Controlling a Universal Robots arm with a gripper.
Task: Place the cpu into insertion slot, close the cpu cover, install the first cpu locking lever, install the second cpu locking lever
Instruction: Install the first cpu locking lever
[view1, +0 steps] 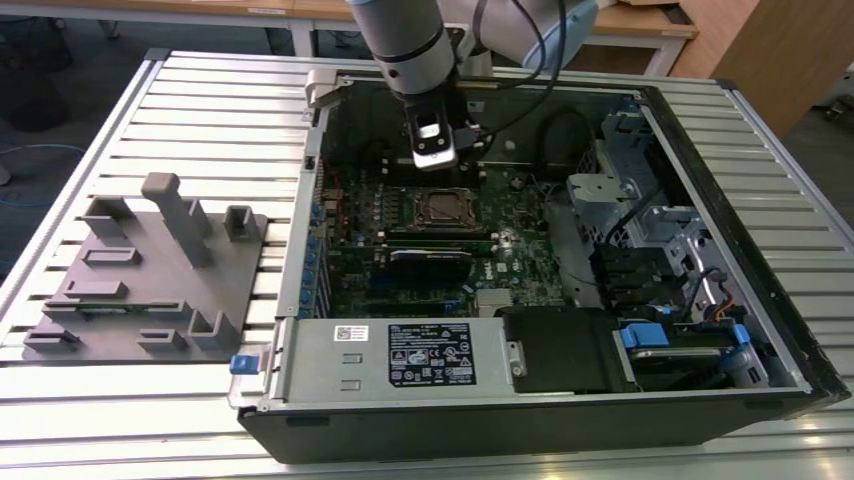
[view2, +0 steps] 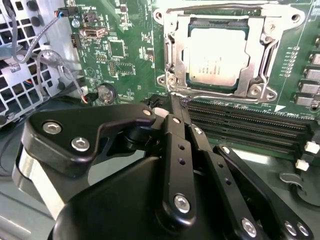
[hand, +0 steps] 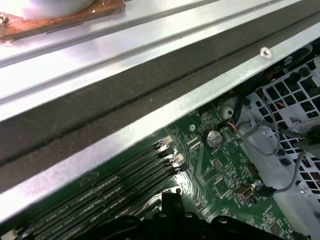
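Inside the open case: my arm's reaching down into a tower PC (view1: 561, 330) lying on its side on a slatted metal table (view1: 214, 90), and that's where I'm working from.

Claw: the gripper (view2: 181, 106) has its two black fingers (view2: 176, 131) pressed together to a narrow tip, nothing held between them as far as I can see. In the exterior view the gripper (view1: 437, 152) hangs just at 12 o'clock of the socket.

Tip position: in the second wrist view it sits right at the socket frame's near edge, between the frame and the memory slots (view2: 250, 125). Can't tell if it's actually touching metal.

Chip: the cpu (view2: 218, 56) is lying flat in the insertion slot (view2: 172, 50), silver top facing up.

Lid: the cpu cover (view2: 260, 65) looks folded down around the chip, its window framing it.

Levers: too fiddly to make out from my feeds, so I won't call it.

Board: green motherboard (view1: 387, 215), with the socket (view1: 442, 207) roughly mid-board.

Other stuff: grey fixture block (view1: 147, 270) at 9 o'clock of the case, power supply (view1: 394, 355) at 6 o'clock of the socket.

First wrist view: case rim (hand: 150, 95), memory slots (hand: 115, 192), coin cell (hand: 214, 138).
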